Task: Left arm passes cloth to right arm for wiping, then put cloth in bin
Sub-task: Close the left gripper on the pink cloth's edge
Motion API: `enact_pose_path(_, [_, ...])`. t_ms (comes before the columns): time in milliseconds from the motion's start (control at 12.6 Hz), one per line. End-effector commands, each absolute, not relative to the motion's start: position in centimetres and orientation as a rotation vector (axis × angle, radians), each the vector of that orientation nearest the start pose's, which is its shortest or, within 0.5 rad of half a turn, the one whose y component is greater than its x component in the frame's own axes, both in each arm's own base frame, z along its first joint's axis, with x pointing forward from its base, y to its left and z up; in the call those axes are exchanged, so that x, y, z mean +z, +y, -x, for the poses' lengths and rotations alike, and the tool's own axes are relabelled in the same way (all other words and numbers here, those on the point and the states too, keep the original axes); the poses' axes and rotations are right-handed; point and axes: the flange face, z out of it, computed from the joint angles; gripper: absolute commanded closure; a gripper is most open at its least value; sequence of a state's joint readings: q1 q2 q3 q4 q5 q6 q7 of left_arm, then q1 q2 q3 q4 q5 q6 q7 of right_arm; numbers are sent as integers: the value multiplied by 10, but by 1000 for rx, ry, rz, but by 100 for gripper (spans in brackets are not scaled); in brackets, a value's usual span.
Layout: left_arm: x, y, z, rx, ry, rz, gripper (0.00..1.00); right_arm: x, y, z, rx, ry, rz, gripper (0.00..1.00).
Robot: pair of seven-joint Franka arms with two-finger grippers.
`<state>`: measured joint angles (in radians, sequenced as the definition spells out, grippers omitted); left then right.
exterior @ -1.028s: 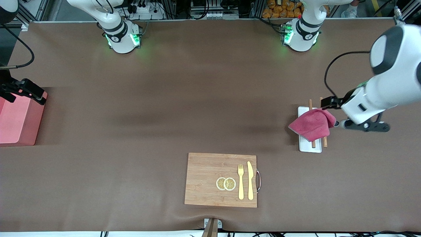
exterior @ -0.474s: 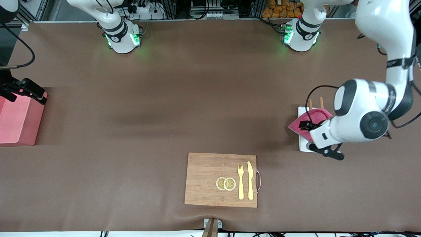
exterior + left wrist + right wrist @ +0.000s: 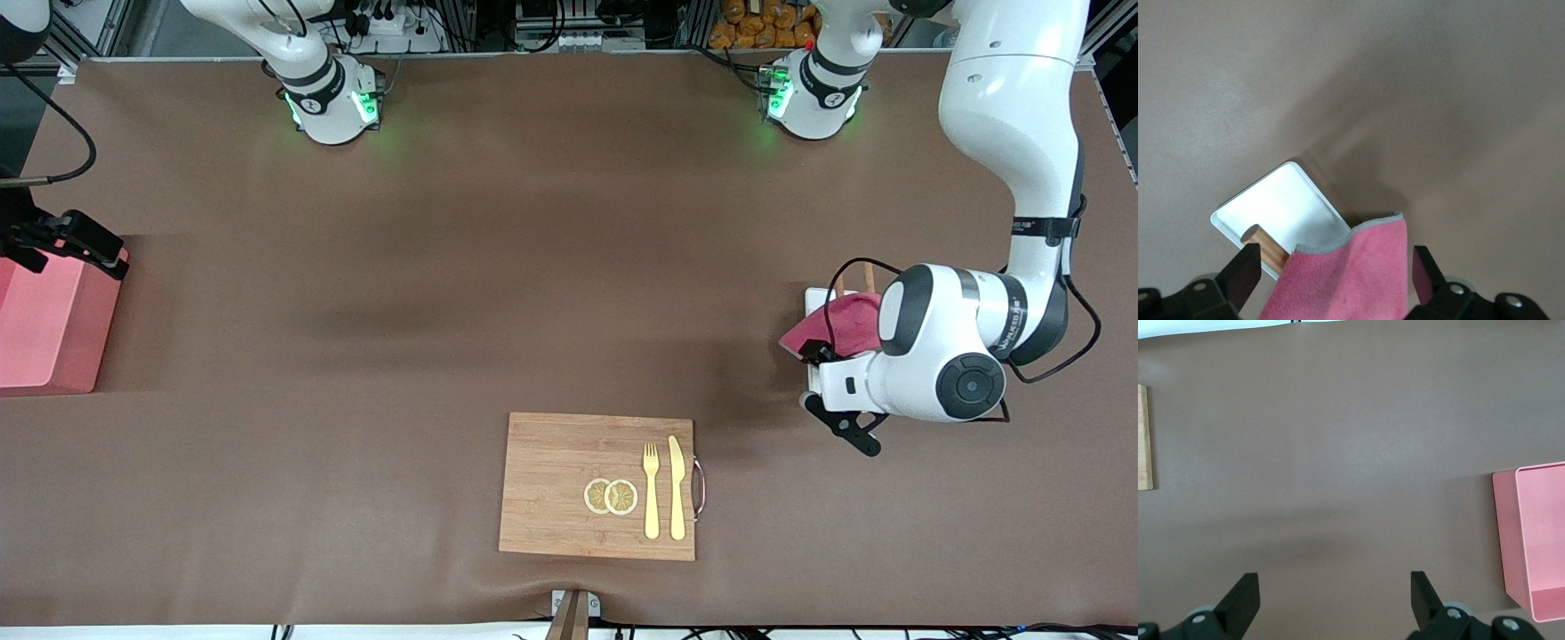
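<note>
The left gripper [image 3: 1331,267] is hovering with fingers spread wide over the cloth [image 3: 1351,273], which is lying draped on the white tray [image 3: 1281,207] at the left arm's end. It should be descending squarely and pinching a raised fold, avoiding the brown sticks [image 3: 1265,245]. The right gripper [image 3: 1331,597] is waiting, wide open, above the table near the bin [image 3: 1538,540].

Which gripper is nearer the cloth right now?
Left. The left gripper hangs right over the cloth, jaws open astride it. The right gripper waits, open, by the bin.
</note>
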<state>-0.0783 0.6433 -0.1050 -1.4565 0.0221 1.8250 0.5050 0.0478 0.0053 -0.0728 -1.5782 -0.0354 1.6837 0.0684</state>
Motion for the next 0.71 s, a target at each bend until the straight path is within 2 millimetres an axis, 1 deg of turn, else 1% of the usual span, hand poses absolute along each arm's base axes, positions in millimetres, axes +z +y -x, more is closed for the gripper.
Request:
enact_pose_path(0, [287, -109, -682, 426, 1121, 2960, 0, 630, -17, -568, -142, 170, 3177, 0])
enact_pose_path(237, [286, -100, -682, 434, 1157, 2922, 0, 629, -16, -568, -137, 170, 3177, 0])
enact_pose_path(633, [275, -104, -672, 513, 1145, 2924, 1, 629, -15, -568, -137, 182, 3176, 0])
